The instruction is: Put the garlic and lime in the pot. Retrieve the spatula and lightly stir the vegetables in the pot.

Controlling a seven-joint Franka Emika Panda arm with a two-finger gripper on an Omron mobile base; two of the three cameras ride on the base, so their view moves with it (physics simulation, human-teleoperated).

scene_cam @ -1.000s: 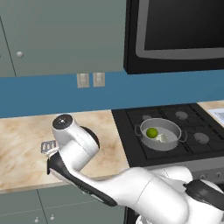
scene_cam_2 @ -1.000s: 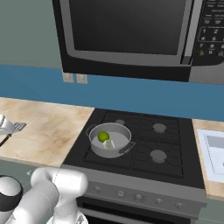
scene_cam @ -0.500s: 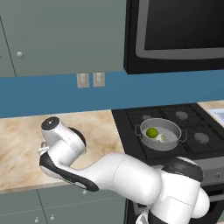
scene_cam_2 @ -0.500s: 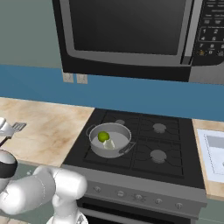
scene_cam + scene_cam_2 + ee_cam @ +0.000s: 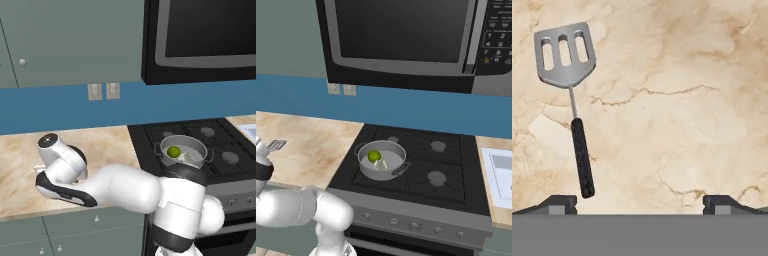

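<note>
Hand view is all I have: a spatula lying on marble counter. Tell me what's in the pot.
Observer: The pot sits on the stove's front left burner, and the lime lies inside it.
Operator: Confirm the garlic too.
Observer: A pale bulb, the garlic, rests right beside the lime in the pot.
Operator: Say where the spatula lies relative to the stove.
Observer: The spatula lies on the counter left of the stove; its slotted head shows at the left edge of the right base view, well clear of the pot.
Operator: Report the tool.
Observer: The tool is open above the counter, with the spatula's handle end near its left fingertip, nothing held.
</note>
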